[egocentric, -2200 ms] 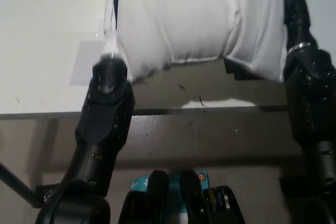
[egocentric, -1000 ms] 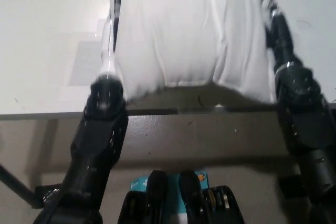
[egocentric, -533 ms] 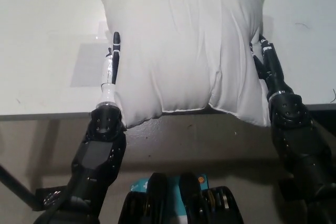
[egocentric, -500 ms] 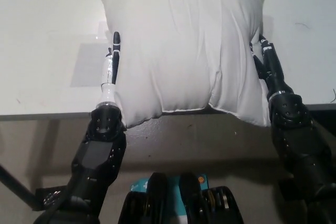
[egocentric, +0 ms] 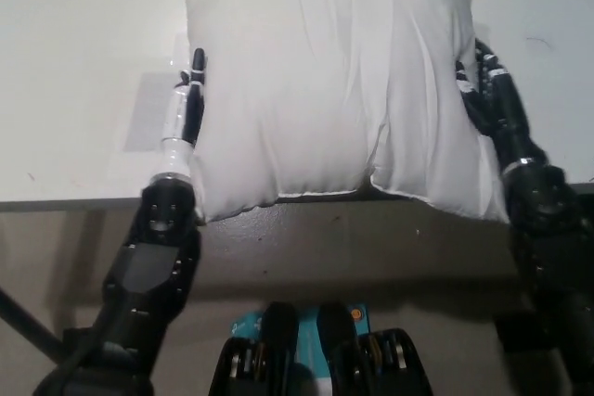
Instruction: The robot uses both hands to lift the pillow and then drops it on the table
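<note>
On the pale table (egocentric: 74, 62), near its front edge: white pillow (egocentric: 325, 81), lying down now, lower corners hanging slightly past the lip. Half a second ago much the same spot, but with both hands tucked closer against its flanks; a second before that, filling the top of the view, raised and blurred, close under the camera. So: lowered, landed, and now being let go.

At the pillow's left flank: left hand (egocentric: 183, 113), fingers straight and flat along the fabric, touching or only just beside it — cannot tell which. Not curled round anything, not pinching. At the right flank: right hand (egocentric: 492, 99), mostly in plain view beside the pillow; thumb and fingers apart.

Compared with half a second ago, both forearms angled a little further outward, pillow's sides less squeezed, fuller. Reads as pressure coming off.

Judgement: lift done, drop done or all but done. Remaining: drawing both hands clear sideways without dragging the overhanging edge off the table.
</note>
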